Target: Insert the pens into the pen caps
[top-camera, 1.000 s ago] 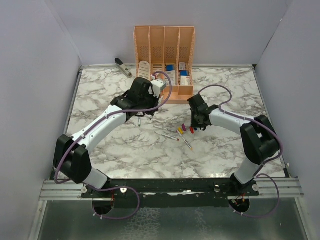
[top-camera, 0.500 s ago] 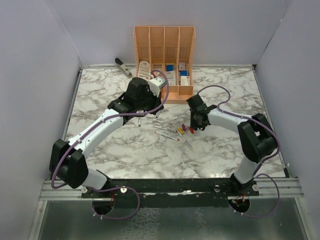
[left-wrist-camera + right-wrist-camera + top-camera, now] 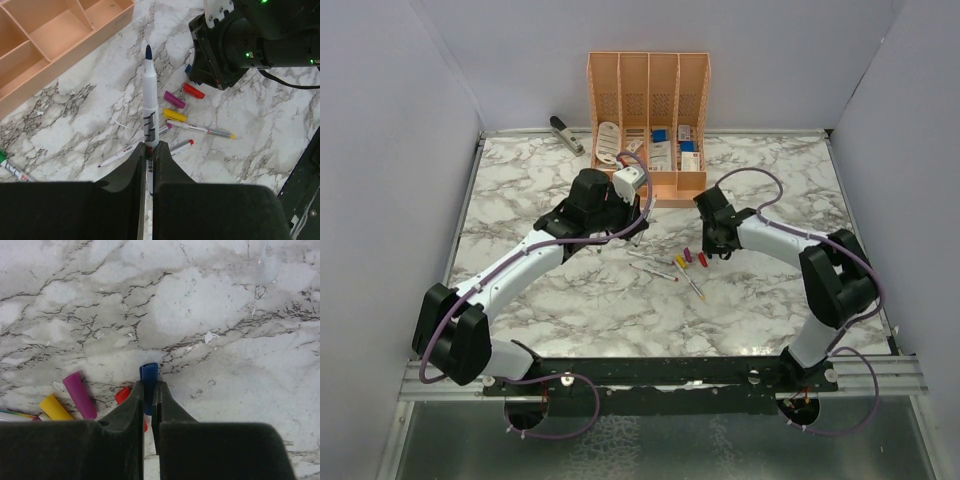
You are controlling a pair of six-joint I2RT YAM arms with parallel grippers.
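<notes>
The right gripper has just pinched shut on the blue cap, lying on the table beside the red cap. The left gripper clamps a blue-tipped pen above the table. Pen and cap now look ready to be joined.

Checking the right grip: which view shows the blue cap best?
Right wrist: the blue cap sits centre frame, pinched in the right gripper. Left wrist shows only a blue sliver beside that gripper. Top view: not discernible.
</notes>
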